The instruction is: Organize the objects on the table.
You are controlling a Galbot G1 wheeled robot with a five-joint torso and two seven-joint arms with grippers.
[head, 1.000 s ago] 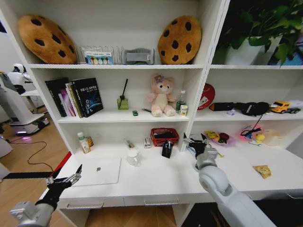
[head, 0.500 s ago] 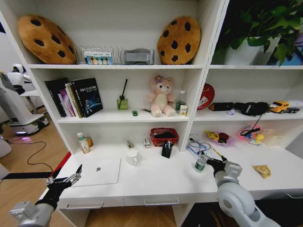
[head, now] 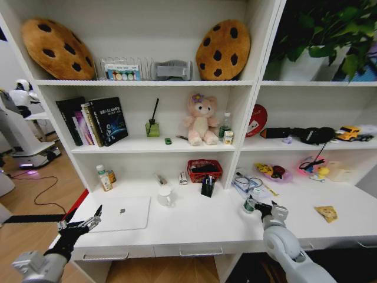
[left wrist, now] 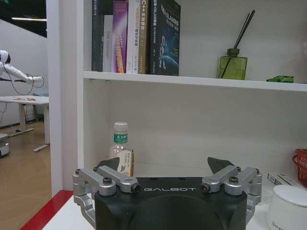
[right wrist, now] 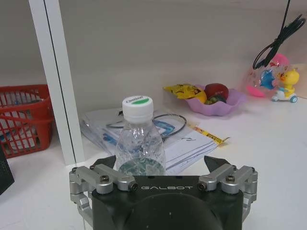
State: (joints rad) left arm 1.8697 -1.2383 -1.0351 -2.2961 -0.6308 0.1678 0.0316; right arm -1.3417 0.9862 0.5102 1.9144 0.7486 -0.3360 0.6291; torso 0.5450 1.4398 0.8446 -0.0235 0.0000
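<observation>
On the white table (head: 200,223), a silver laptop (head: 121,213) lies closed at the left. My left gripper (head: 79,226) hovers open off the table's left front corner, apart from the laptop; the left wrist view shows it (left wrist: 163,167) with nothing between its fingers. My right gripper (head: 257,207) is open at a small clear bottle (head: 248,204) with a white-and-green cap. In the right wrist view the bottle (right wrist: 140,141) stands upright between the spread fingers of the gripper (right wrist: 161,164), unclamped. A tan snack packet (head: 326,213) lies at the right. Pens stand in a black cup (head: 207,187). A tiny green item (head: 168,141) sits on the shelf.
A white mug (head: 165,196), a red basket (head: 204,170) and a shelf upright (right wrist: 60,81) stand near the bottle. Papers with a cable (right wrist: 168,132) lie behind it, and a pink fruit bowl (right wrist: 216,100) beyond. Another bottle (left wrist: 121,148) stands at the back left.
My right arm has swung down and back, then moved its gripper left up to the small bottle. The left arm has not moved.
</observation>
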